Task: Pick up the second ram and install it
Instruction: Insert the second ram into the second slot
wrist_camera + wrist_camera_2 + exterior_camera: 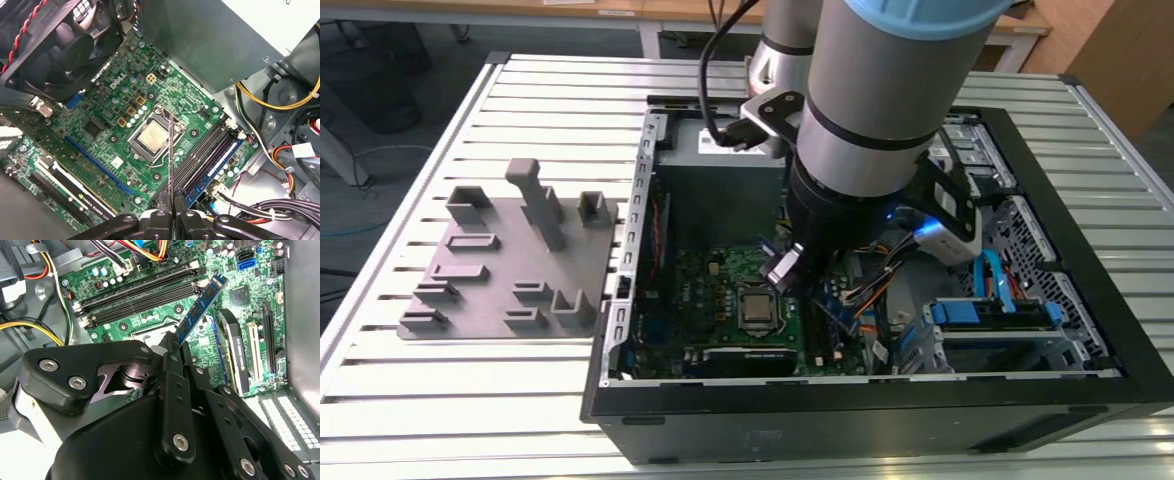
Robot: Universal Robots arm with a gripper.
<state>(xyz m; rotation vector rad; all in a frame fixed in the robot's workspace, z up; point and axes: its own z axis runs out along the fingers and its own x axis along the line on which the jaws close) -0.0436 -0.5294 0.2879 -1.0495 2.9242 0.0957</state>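
The gripper [171,214] is pressed together on the second ram [200,305], pinching the thin stick near its middle between its black, bolted fingers [170,390]. The rest of the stick juts free over the motherboard [100,125]. In the first wrist view the stick shows edge-on as a hairline crossing the rim of the CPU socket [151,137], just beside the long parallel memory slots [212,150]. In the second wrist view its flat blue-green face tilts toward those slots, and I cannot tell whether its far corner touches them. Taking the computer case [854,400] as the dial in the exterior view, the arm comes down near the centre. There it is hemmed by the plain grey metal power supply [720,190] at ten o'clock and a drive cage [994,315] with blue plastic at four o'clock. A dark graphics card [747,355] lies at seven o'clock along the black front wall. Bundled orange, yellow and black cables [145,250] crowd one end of the slots, and a round black fan [55,45] overhangs the board's far side. The open room is mostly straight above the socket. At nine o'clock, close beside the case, the matte grey holder block [494,270] with posts and slots sits on the ribbed aluminium table [454,400].
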